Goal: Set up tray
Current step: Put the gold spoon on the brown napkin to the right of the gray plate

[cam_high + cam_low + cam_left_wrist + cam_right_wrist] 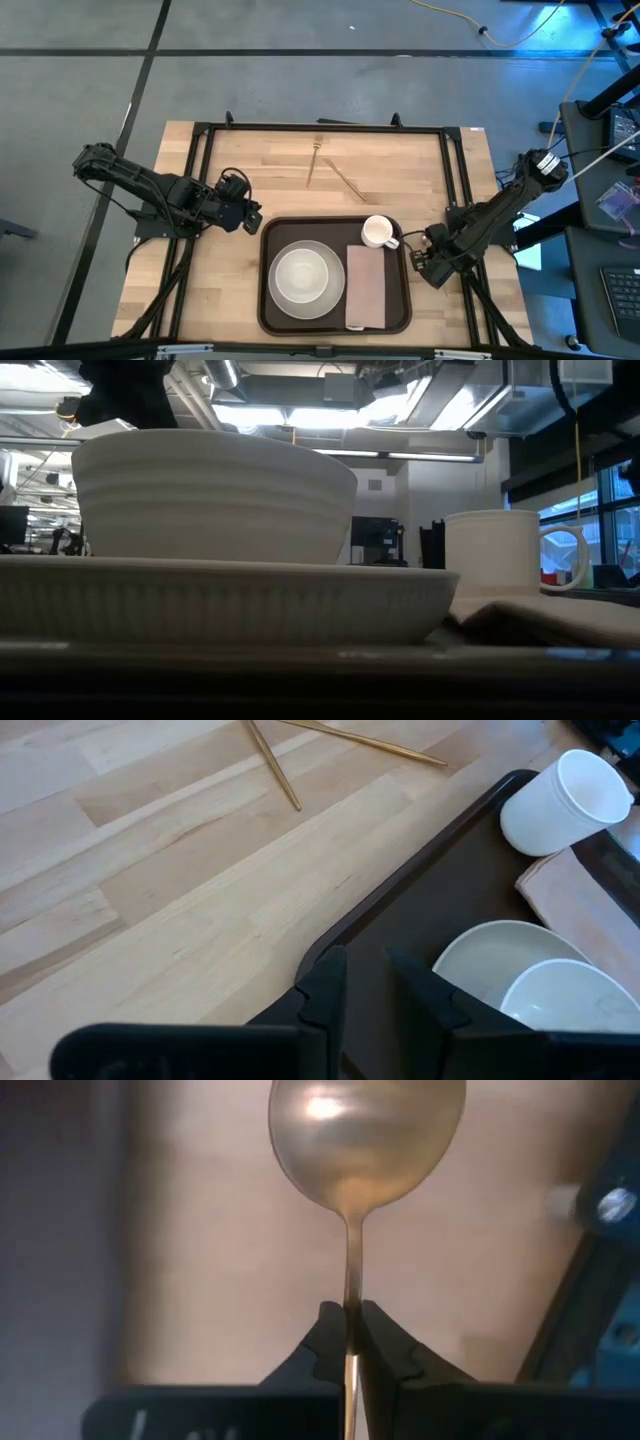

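Observation:
The dark brown tray [264, 300] lies at the table's near middle. On it stand a white bowl [302, 272] on a white plate [303, 314], a beige napkin [365, 285] and a white cup [377, 231]. My left gripper [252, 218] hovers at the tray's far left corner [330, 945], its fingers slightly apart and empty. My right gripper [415, 258] is at the tray's right rim, shut on a golden spoon [365, 1140]. My right gripper pinches the spoon's thin handle [352, 1285] between its two fingertips, close behind the spoon's bowl. The handle runs along the fingers, and the spoon's bowl points away from them over a pale surface. I cannot tell whether the spoon rests on anything.
Two thin golden utensils [314, 165] [348, 182] lie on the bare wood beyond the tray; they also show in the left wrist view [275, 765]. A black frame [200, 135] edges the table. In the low view the bowl [215, 495], plate [220, 600] and cup [495, 550] fill the foreground.

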Robot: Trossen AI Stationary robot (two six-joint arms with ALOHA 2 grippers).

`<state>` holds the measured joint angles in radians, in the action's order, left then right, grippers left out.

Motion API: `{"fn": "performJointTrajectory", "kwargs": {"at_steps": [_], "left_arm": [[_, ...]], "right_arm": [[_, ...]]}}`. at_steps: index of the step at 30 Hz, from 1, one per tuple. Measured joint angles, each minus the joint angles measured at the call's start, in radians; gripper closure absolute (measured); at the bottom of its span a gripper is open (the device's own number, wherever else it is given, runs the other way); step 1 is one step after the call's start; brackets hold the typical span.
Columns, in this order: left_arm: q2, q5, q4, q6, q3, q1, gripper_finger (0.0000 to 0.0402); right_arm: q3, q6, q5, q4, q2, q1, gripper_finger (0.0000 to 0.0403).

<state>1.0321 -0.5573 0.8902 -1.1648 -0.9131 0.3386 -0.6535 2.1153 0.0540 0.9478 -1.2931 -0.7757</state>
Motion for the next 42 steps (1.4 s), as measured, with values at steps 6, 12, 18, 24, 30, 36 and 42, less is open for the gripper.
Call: {"fn": "performJointTrajectory", "kwargs": {"at_steps": [6,12,18,24,30,36,42], "left_arm": [[0.000,0.001,0.000,0.000,0.000,0.000,0.0343],[0.000,-0.001,0.000,0.000,0.000,0.000,0.0343],[0.000,-0.001,0.000,0.000,0.000,0.000,0.0343],[0.000,-0.002,0.000,0.084,0.000,0.000,0.0343],[0.000,-0.001,-0.001,0.186,0.000,0.000,0.0343],[0.000,0.006,-0.001,0.244,0.000,0.000,0.0343],[0.000,0.035,0.000,0.286,0.000,0.000,0.0343]], "right_arm": [[-0.139,0.001,0.023,0.016,0.043,-0.002,0.0397],[-0.362,0.024,0.157,0.072,0.019,-0.002,0.0397],[-0.511,0.061,0.239,0.079,-0.131,0.013,0.0397],[-0.676,0.129,0.246,0.040,-0.379,0.050,0.0397],[-0.886,0.109,0.264,0.116,-0.619,0.124,0.0397],[-0.942,0.081,0.209,0.119,-0.721,0.175,0.0397],[-0.894,0.080,0.156,0.088,-0.723,0.179,0.0397]]}}
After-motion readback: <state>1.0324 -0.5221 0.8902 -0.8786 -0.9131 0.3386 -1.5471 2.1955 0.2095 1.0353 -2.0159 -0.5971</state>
